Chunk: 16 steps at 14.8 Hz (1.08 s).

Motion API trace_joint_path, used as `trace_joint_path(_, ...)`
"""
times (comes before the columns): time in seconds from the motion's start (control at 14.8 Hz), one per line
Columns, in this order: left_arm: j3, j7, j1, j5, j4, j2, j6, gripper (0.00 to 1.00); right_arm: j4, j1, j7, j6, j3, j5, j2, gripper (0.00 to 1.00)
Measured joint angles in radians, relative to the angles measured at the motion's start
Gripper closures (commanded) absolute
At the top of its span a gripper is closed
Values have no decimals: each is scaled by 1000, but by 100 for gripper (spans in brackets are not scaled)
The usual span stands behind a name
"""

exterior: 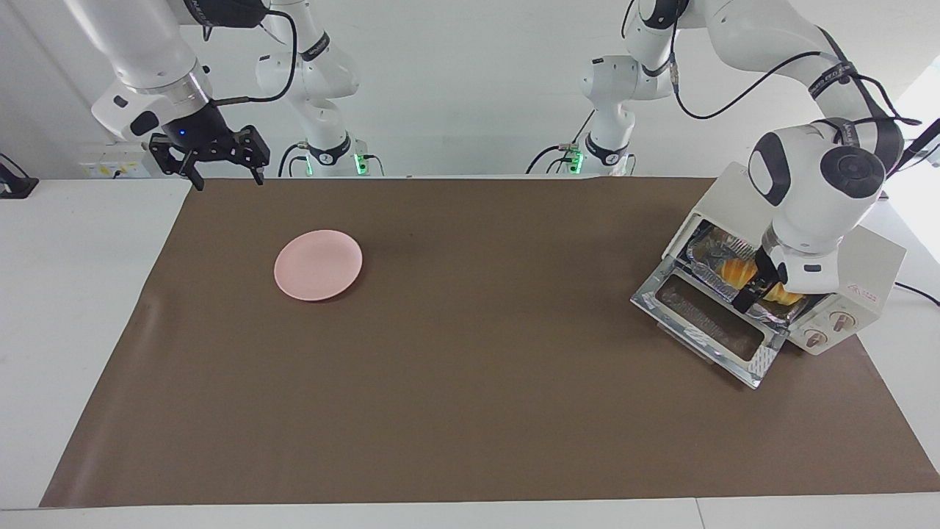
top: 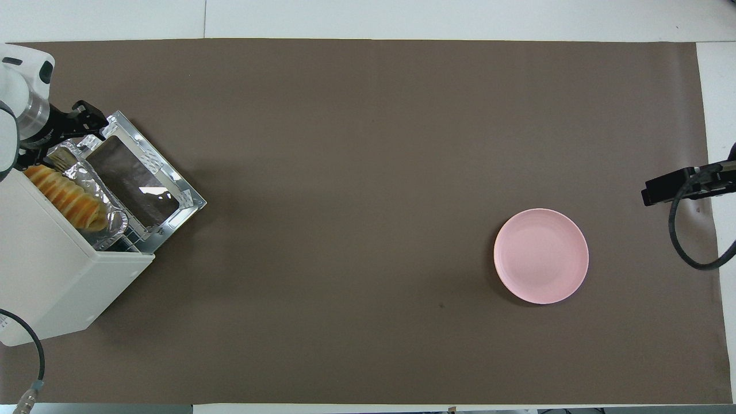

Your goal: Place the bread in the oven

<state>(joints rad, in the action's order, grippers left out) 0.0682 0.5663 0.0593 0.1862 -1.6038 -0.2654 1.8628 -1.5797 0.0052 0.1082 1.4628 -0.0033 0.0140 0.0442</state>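
The bread [exterior: 736, 271] lies in a crinkled foil tray [exterior: 703, 255] on the rack in the mouth of the cream-white oven [exterior: 870, 261]. The oven's glass door [exterior: 705, 323] is dropped open. In the overhead view the bread [top: 64, 194] lies lengthwise in the foil tray [top: 112, 217], just in front of the oven body [top: 52, 276]. My left gripper [exterior: 756, 288] hangs just over the bread and the tray, open and holding nothing; it also shows in the overhead view [top: 63, 144]. My right gripper [exterior: 224, 173] waits open and empty over the mat's edge at the right arm's end.
A pink plate [exterior: 318, 264] lies bare on the brown mat [exterior: 470, 382] toward the right arm's end; it also shows in the overhead view [top: 540, 256]. The open oven door [top: 144, 178] juts out over the mat.
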Motion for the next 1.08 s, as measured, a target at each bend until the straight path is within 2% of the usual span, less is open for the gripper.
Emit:
trace_joint_path(0.27, -2, -223, 0, -94, 33, 71, -81, 0, 0, 0, 0, 0, 0, 0, 0, 0)
trace_joint_path(0.74, -6, -611, 0, -112, 47, 210, -404, 0, 0, 0, 0, 0, 0, 0, 0, 0)
trace_joint_path(0.88, -25, -639, -10, -125, 47, 245, -460, 0, 0, 0, 0, 0, 0, 0, 0, 0)
trace_joint_path(1.08, -135, -598, -86, -132, 47, 271, -446, 0, 0, 0, 0, 0, 0, 0, 0, 0)
